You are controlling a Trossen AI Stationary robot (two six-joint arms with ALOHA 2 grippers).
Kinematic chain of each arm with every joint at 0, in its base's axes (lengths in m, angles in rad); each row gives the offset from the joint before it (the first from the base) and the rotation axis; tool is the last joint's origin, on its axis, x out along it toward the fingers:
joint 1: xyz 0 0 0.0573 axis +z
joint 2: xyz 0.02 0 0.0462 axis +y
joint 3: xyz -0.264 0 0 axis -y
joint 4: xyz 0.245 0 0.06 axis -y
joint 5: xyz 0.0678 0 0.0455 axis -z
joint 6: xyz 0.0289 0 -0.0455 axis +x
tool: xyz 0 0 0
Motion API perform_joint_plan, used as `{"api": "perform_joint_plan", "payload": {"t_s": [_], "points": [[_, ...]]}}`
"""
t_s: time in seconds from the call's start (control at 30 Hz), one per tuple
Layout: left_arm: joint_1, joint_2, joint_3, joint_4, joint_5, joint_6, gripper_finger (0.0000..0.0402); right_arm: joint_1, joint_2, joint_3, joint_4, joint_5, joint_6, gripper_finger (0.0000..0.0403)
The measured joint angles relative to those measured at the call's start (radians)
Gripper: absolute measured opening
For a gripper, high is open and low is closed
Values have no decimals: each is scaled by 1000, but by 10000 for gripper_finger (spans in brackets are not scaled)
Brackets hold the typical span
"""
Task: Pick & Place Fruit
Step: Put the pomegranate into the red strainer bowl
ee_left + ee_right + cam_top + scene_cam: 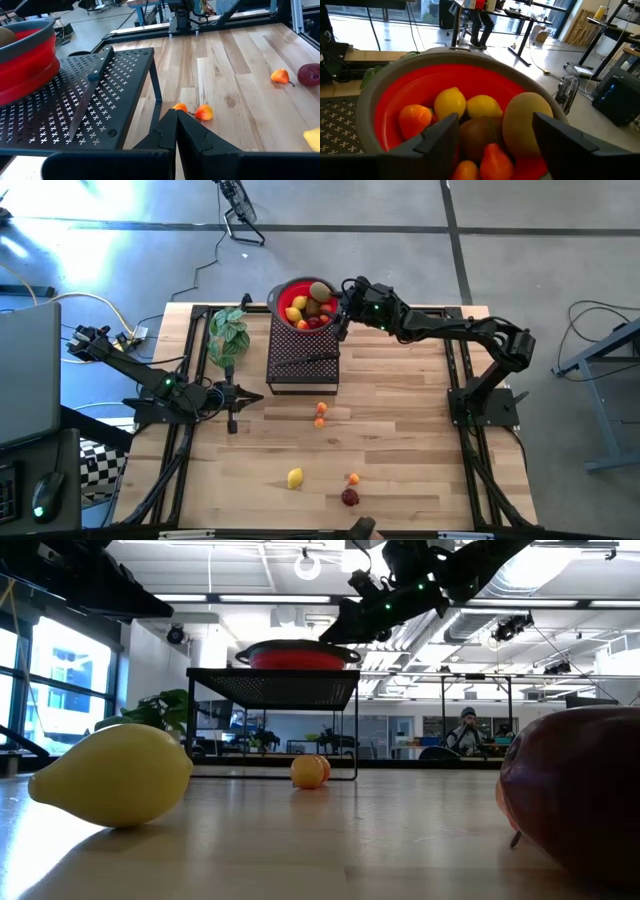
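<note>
A red bowl with a grey rim holds several fruits: lemons, orange ones, a brown kiwi and an olive-green one. It stands on a black perforated stand. My right gripper hovers open over the bowl's right side, one finger on either side of the kiwi. On the table lie two orange fruits, a lemon, another orange one and a dark red one. My left gripper waits shut left of the stand.
A black-handled knife lies on the stand in front of the bowl. A green leafy plant stands left of the stand. Bare wood spreads between the stand and the near fruits. A person sits far behind the table.
</note>
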Motion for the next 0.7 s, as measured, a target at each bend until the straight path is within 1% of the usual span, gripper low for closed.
{"api": "perform_joint_plan", "payload": {"t_s": [0.07, 0.13, 0.3, 0.43, 0.7], "points": [[0, 0, 0, 0, 0, 0, 3, 2, 0, 0, 22, 3, -2, 263], [0, 0, 0, 0, 0, 0, 3, 2, -13, 0, 49, 12, -6, 270], [0, 0, 0, 1, 1, 0, 3, 22, -92, 0, 59, 26, -24, 262], [0, 0, 0, 1, 1, 0, 3, 58, -170, 0, -45, 24, -24, 244], [0, 0, 0, 1, 3, 5, 3, 154, -352, 0, -394, 24, -7, 208]]}}
